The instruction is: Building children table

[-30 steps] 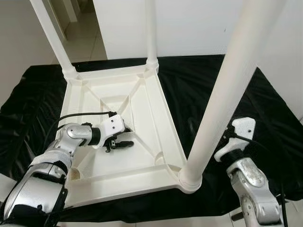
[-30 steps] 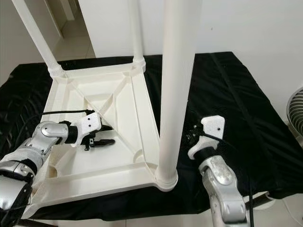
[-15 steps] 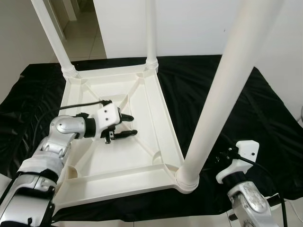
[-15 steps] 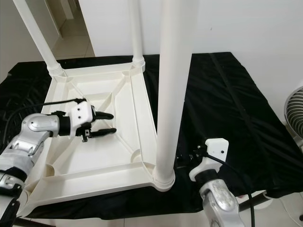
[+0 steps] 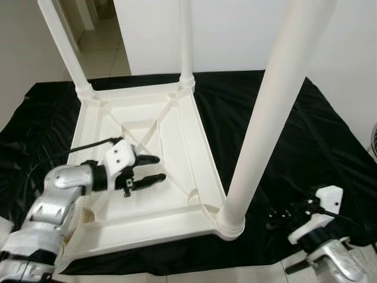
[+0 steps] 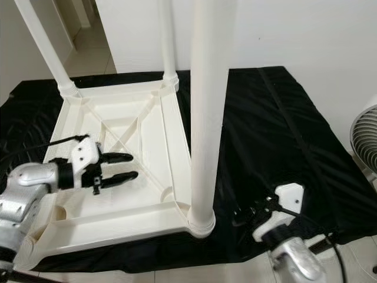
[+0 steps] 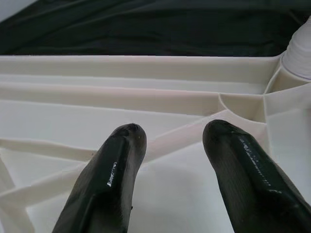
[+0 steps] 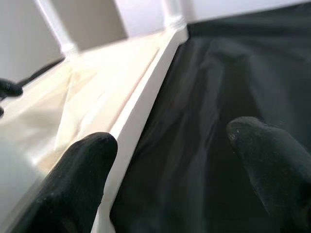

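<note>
A white plastic children's table lies upside down on a black cloth. Legs stand up from three corners: far left, far right and near right. My left gripper hovers open just over the ribbed underside, near the left middle, holding nothing. In the left wrist view its fingers point at a diagonal rib. My right gripper is low over the cloth, right of the near right leg's base. It is open and empty, and its fingers face the table's edge.
The cloth covers a work table under the white one, with tiled floor at its near edge. A white wall stands behind, a doorway at the far left. A fan stands at the right edge.
My right arm has dropped down and drawn back toward the near right corner of the cloth. The left gripper stays open over the underside, but has risen and drawn back to the left.
</note>
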